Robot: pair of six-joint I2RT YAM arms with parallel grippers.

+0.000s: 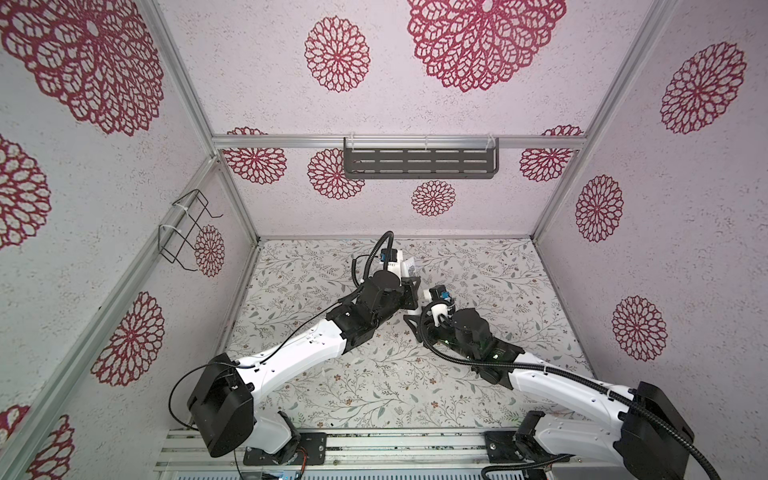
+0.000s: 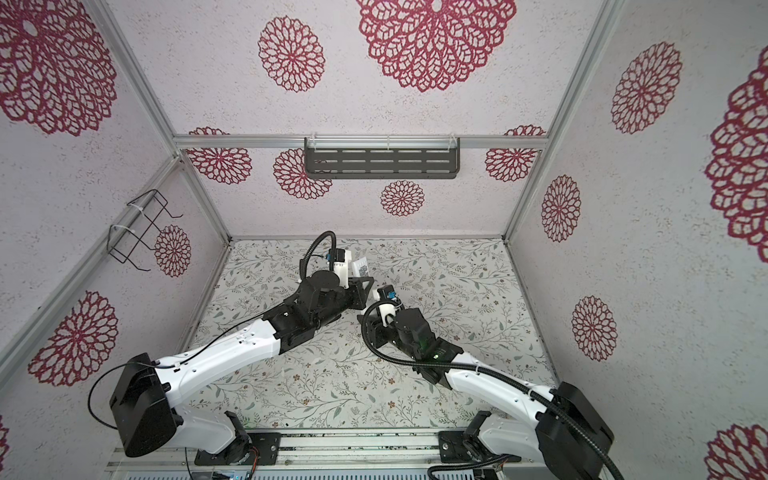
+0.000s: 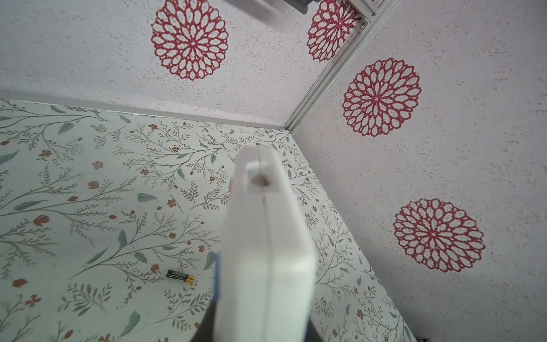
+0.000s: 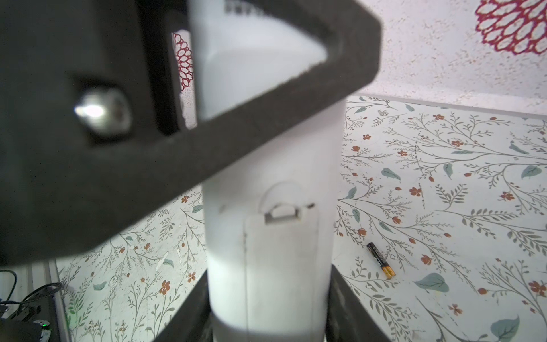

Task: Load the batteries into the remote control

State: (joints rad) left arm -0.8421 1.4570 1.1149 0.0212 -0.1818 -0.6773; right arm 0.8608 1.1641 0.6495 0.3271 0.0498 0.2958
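Left jaws are clamping narrow on the remote control (image 3: 266, 251), edge-on between them; right jaws are gripping it too, wider. One battery (image 4: 381, 260) is lying on the tabletop (image 4: 444, 207), beside both jaws, clear of them.

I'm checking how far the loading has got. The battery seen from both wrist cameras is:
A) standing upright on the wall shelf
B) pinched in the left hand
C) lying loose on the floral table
C: the battery lies flat on the floral table, apart from the remote control, with nothing touching it.
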